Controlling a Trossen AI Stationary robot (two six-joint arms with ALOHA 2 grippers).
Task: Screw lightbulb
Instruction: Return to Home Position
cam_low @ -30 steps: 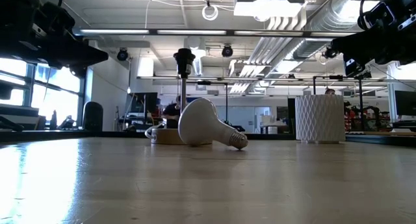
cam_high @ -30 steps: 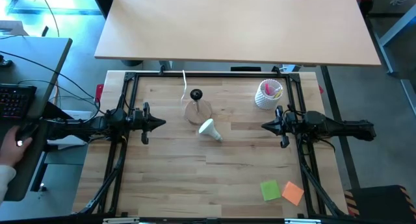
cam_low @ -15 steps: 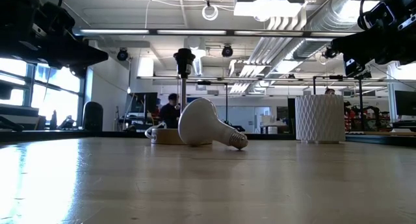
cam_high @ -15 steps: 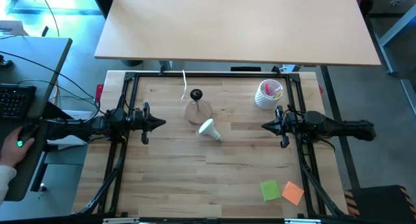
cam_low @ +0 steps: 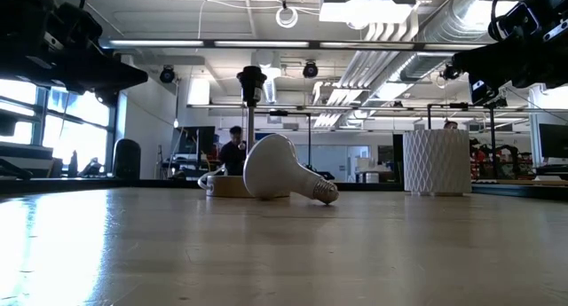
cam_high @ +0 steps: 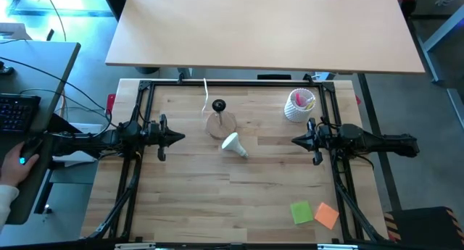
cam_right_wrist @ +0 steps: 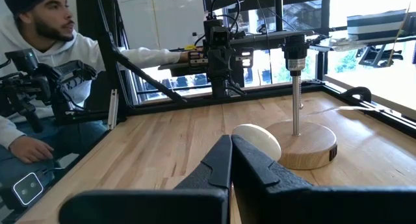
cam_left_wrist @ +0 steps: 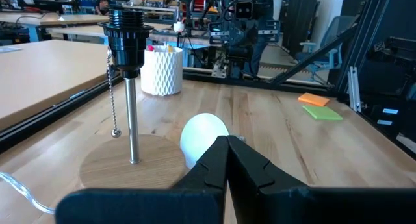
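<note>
The white lightbulb (cam_high: 233, 144) lies on its side on the wooden table, globe head next to the round wooden lamp base (cam_high: 220, 125), screw end pointing toward the near right. It also shows in the low view (cam_low: 284, 169), the left wrist view (cam_left_wrist: 203, 137) and the right wrist view (cam_right_wrist: 258, 141). The black socket (cam_left_wrist: 126, 34) stands on a metal post above the base. My left gripper (cam_high: 181, 137) is shut and empty at the table's left, above the table. My right gripper (cam_high: 295, 141) is shut and empty at the right.
A white ribbed cup with pink items (cam_high: 299, 105) stands at the far right. Green (cam_high: 301, 212) and orange (cam_high: 327, 215) sticky notes lie at the near right. A white cord (cam_high: 205, 98) runs from the lamp base toward the far edge. A person sits left of the table (cam_right_wrist: 39, 74).
</note>
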